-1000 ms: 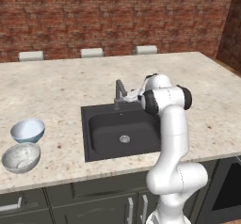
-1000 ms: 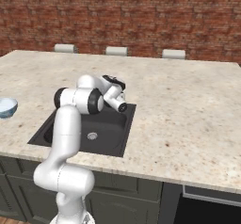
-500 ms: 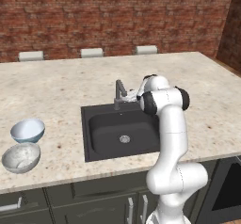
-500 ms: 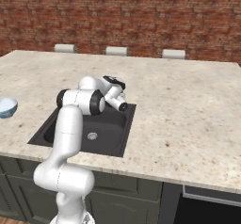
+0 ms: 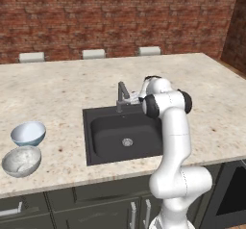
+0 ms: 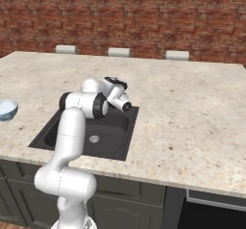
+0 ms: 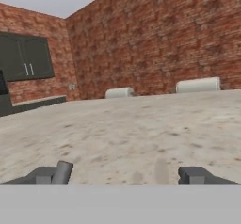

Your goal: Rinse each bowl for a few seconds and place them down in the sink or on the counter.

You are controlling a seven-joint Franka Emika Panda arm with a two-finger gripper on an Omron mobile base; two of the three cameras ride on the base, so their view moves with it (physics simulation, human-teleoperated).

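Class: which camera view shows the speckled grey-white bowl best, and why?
The left base view: the speckled bowl sits whole on the counter, beside the blue bowl. The right base view catches the blue bowl at its edge.

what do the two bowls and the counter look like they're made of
Pale blue bowl: likely glazed ceramic, with a glossy sheen and white inside. Speckled bowl: mottled grey-white, perhaps stoneware or enamel; the finish is hard to tell. Counter: looks like polished stone, beige with reddish flecks.
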